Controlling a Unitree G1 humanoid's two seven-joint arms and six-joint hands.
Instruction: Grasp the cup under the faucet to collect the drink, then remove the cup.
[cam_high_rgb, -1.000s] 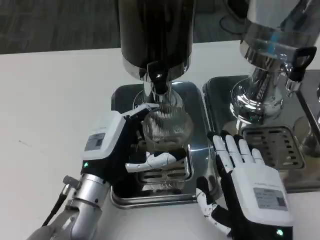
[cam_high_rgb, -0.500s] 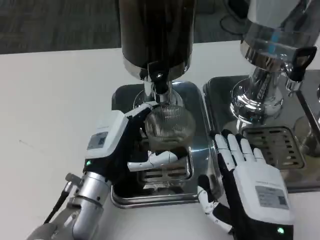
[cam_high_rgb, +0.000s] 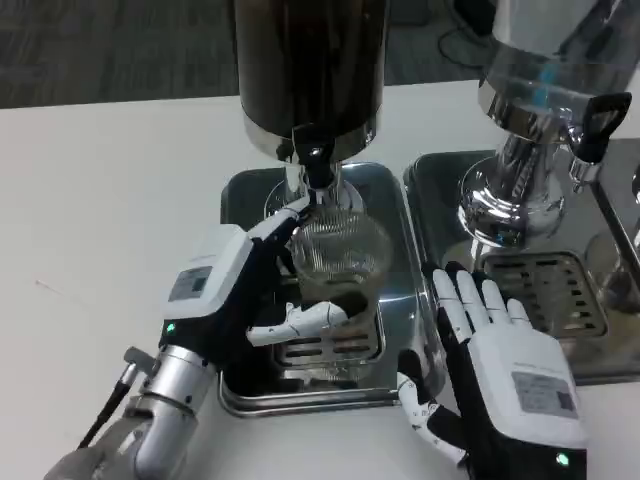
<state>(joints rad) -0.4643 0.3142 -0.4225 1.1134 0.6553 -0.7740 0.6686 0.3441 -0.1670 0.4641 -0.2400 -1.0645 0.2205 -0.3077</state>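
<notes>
Ribbed clear cup (cam_high_rgb: 335, 255) being gripped under faucet (cam_high_rgb: 318, 170) by left hand (cam_high_rgb: 232, 290) fingers (cam_high_rgb: 300, 318); right hand (cam_high_rgb: 500, 360) fingers spread, holding nothing.

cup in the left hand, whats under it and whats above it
Under the cup lies the slotted grate of the steel drip tray; the cup and the left hand cover part of it. Above the cup hangs the dark dispenser's faucet.

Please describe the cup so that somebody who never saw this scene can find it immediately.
Find the tall dark drink dispenser at the back of the white table. Directly below its black faucet, above the steel drip tray, is the clear ribbed glass cup, gripped by the robot's left hand. It is the only transparent vessel in the robot's hands.
</notes>
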